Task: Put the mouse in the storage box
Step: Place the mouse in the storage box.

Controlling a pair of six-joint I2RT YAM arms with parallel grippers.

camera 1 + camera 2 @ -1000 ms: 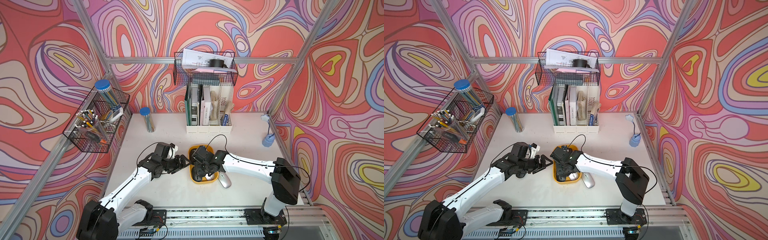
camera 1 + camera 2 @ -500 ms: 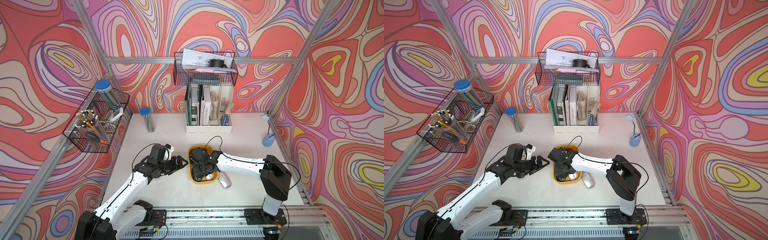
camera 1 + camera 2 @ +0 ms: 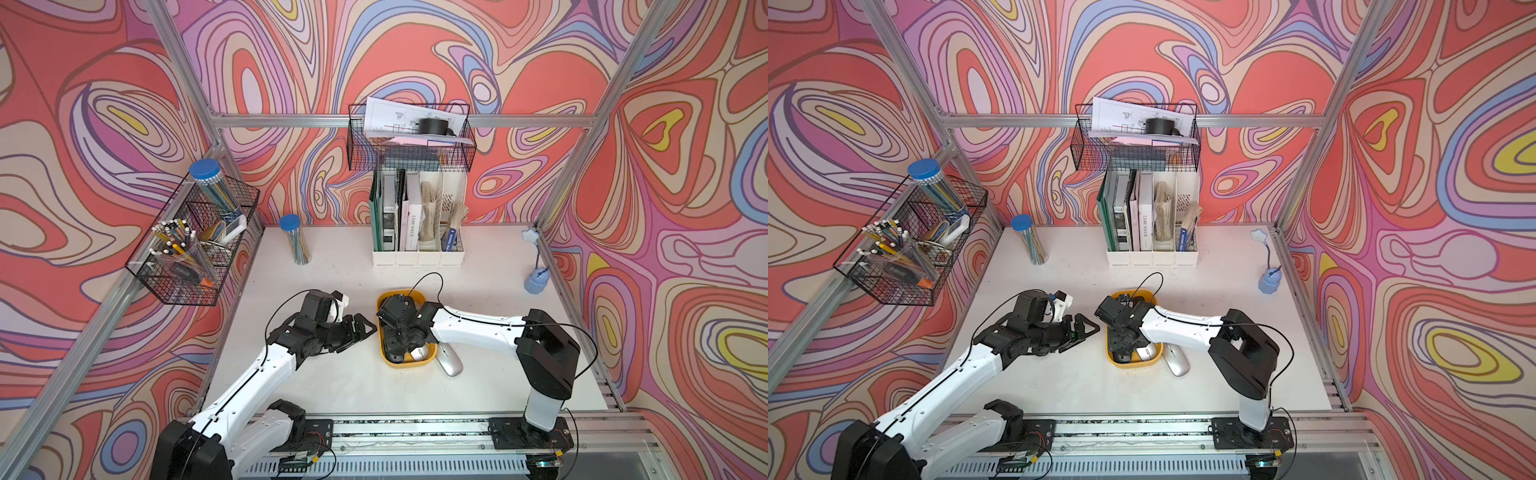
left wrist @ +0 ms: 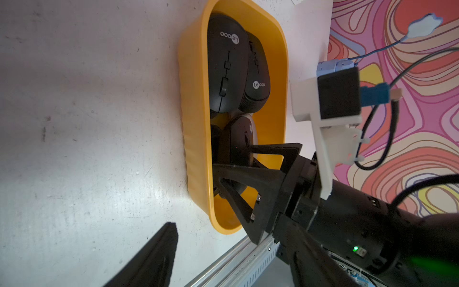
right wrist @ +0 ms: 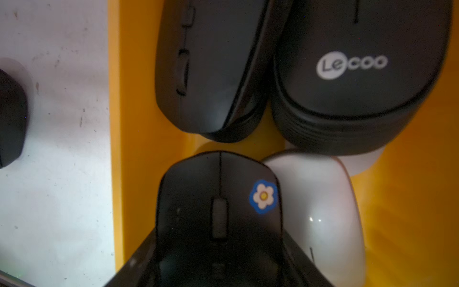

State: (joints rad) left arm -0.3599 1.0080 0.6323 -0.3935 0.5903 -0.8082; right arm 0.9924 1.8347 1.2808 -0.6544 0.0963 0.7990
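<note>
Far centre of the white table (image 3: 332, 374), a white file organizer (image 3: 417, 257) stands packed with upright books (image 3: 390, 216). Right above it a black wire basket (image 3: 409, 160) hangs on the far wall, with papers (image 3: 399, 118) and a black roll (image 3: 432, 126) in it. Over on the left wall, another wire basket (image 3: 183, 286) holds a cup of pens (image 3: 178, 245) and a blue-lidded tube (image 3: 214, 193). A second blue-lidded tube (image 3: 296, 241) stands far left on the table, a small blue lamp (image 3: 536, 282) far right.

In shallow yellow plastic tray (image 5: 116, 124), between fingers (image 4: 278, 149) of right claw (image 4: 232, 159): black flower-stickered mouse (image 5: 218, 198), glossy white mouse (image 5: 320, 211) alongside. Beyond fingertips, two black Lecoo mice (image 5: 211, 74) (image 5: 360, 74) side by side; outside tray, on claw's arm side, flat silver mouse (image 3: 451, 362).
</note>
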